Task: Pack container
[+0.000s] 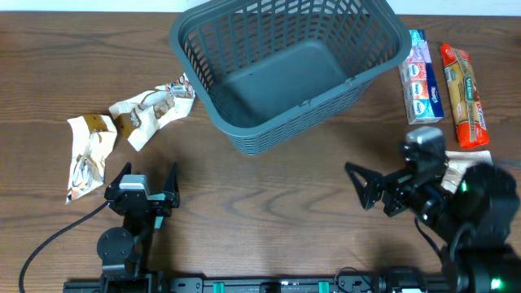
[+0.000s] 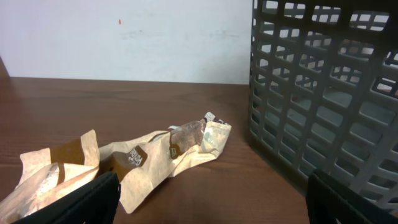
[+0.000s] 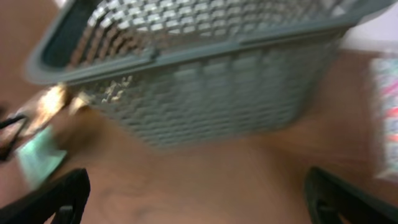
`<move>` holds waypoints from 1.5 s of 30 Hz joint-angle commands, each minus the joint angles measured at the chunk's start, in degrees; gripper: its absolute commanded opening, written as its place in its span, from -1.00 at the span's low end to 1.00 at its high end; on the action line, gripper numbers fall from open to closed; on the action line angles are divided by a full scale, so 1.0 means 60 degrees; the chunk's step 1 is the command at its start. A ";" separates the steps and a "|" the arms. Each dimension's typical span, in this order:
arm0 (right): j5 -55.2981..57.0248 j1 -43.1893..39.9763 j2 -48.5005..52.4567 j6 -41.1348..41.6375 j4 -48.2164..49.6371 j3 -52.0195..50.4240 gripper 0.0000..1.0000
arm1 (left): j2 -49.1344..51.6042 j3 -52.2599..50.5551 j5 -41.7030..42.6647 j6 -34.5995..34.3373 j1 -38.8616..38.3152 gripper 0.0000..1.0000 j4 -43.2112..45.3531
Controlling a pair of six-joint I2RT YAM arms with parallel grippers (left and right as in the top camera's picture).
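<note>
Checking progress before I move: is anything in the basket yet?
No, the overhead view shows the basket with its solid bottom bare.

A dark brown wood-grain worktop (image 1: 269, 195) fills the overhead view, with soft, even light and faint shadows. Along its far edge runs a pale strip (image 1: 464, 10). In the left wrist view a plain white wall (image 2: 124, 37) rises behind the worktop's far edge, marked by a tiny red speck (image 2: 120, 21) high up.
</note>
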 commanded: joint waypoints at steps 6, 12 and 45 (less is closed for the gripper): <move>-0.2353 -0.0040 0.1042 0.0182 -0.2124 0.0874 0.99 | -0.0066 -0.0164 0.0659 -0.0127 -0.0033 0.68 -0.0233; -0.2371 -0.0040 0.1045 0.0178 -0.1803 0.1056 0.98 | -0.0066 0.0299 0.2142 -0.0382 -0.0033 0.68 -0.0889; 0.2943 -0.0280 0.4921 0.0186 -0.5694 0.9318 0.99 | 0.7016 1.0958 0.4572 0.0776 -0.0033 0.68 -0.8488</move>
